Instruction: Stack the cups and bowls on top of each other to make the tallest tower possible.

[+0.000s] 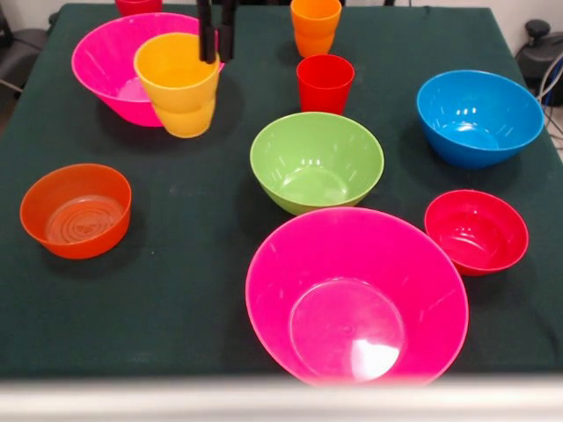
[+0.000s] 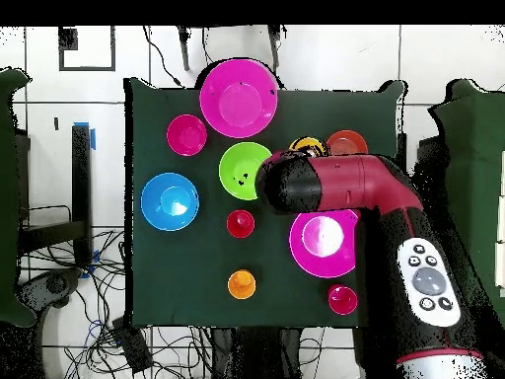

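Note:
My gripper (image 1: 216, 54) comes down at the top of the front view, shut on the rim of the yellow cup (image 1: 180, 83). The cup hangs upright in front of the far hot-pink bowl (image 1: 110, 54). In the overhead view the cup (image 2: 308, 145) peeks out beside the arm (image 2: 340, 183). The lime-green bowl (image 1: 317, 161) stands empty mid-table. The small red bowl (image 1: 476, 230), blue bowl (image 1: 479, 117), near hot-pink bowl (image 1: 356, 294) and translucent orange bowl (image 1: 76, 209) stand apart, all empty. The red cup (image 1: 325, 83) and orange cup (image 1: 315, 26) stand upright behind the green bowl. Nothing is piled.
Another small red vessel (image 1: 138, 5) shows at the far table edge. The dark green table cloth (image 1: 176, 290) ends near the picture's bottom. In the overhead view the arm covers part of the far hot-pink bowl (image 2: 324, 247).

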